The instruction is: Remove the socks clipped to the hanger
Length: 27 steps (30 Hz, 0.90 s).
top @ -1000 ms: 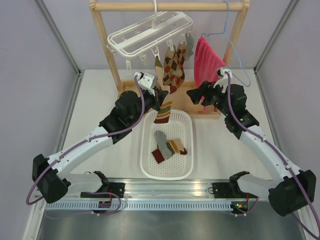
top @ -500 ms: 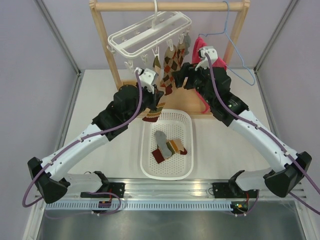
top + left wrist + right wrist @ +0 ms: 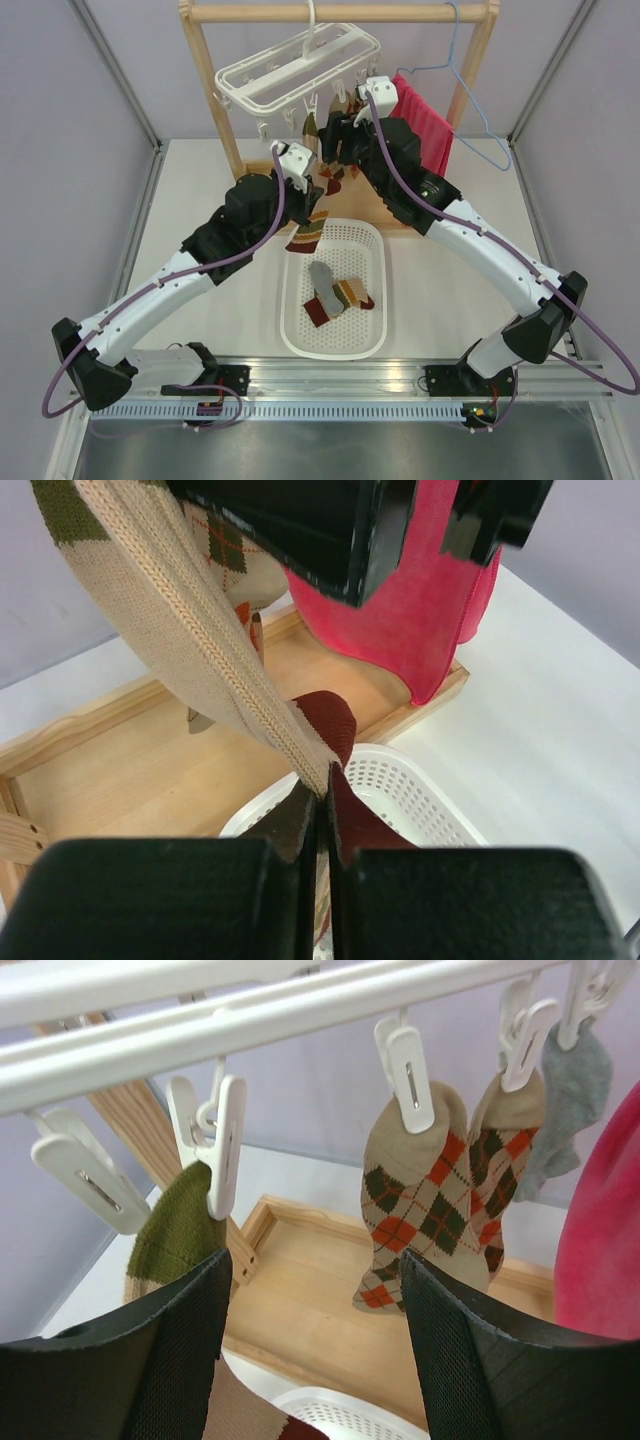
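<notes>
From above, a white tabletop (image 3: 170,200) is boxed in by pale lilac walls (image 3: 60,120), and one wooden rack (image 3: 340,12) stands at its far side. On the rack's bar hang one white hanger (image 3: 300,62), one blue wire hanger (image 3: 470,80) and one pink-red towel (image 3: 428,125). One white laundry basket (image 3: 287,300) sits on the tabletop between the two arms. It holds what look like three loose socks (image 3: 321,276) (a grey one, a striped one, a dark red-toed one). The left end effector (image 3: 318,200) is above the basket's far rim, and the right end effector (image 3: 330,135) is up just under the hanger. In the left wrist view, the left end effector's fingers are pressed together on the middle of a striped sock (image 3: 200,650). Its cream ribbed length runs taut up and to the left, and the towel and the basket's rim lie beyond. In the right wrist view, the right end effector's two fingers stand apart with nothing clamped, just below the hanger's rail. Five clips (image 3: 222,1140) show there, and four socks hang clipped: the striped sock by its olive cuff, two argyle socks (image 3: 415,1200) and one grey sock (image 3: 572,1085).
</notes>
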### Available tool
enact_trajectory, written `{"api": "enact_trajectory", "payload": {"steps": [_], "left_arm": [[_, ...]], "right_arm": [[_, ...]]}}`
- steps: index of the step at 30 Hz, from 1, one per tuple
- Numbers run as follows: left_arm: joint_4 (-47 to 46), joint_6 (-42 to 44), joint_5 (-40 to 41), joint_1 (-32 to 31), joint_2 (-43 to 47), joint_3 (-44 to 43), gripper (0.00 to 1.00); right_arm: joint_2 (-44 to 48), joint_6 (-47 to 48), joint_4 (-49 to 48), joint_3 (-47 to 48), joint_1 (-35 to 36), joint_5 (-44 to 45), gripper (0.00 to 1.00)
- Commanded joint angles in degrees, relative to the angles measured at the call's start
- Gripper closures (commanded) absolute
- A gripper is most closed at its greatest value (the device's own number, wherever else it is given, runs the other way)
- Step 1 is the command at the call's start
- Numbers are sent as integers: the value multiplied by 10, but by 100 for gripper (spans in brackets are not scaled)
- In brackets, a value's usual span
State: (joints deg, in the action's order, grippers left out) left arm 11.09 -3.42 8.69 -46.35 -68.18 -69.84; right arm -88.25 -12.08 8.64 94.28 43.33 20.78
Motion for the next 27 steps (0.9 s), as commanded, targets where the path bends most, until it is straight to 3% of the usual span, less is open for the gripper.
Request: {"api": "enact_trajectory", "payload": {"steps": [1, 18, 27], "left_arm": [[-1, 22, -2, 1, 13, 1, 98], [-3, 3, -25, 29, 12, 2, 98], [-4, 1, -29, 33, 15, 3, 98]], "right_arm": [[9, 21, -7, 33, 6, 34, 27], [20, 28, -12, 56, 18, 21, 27], [-24, 22, 2, 105, 19, -11, 26]]}}
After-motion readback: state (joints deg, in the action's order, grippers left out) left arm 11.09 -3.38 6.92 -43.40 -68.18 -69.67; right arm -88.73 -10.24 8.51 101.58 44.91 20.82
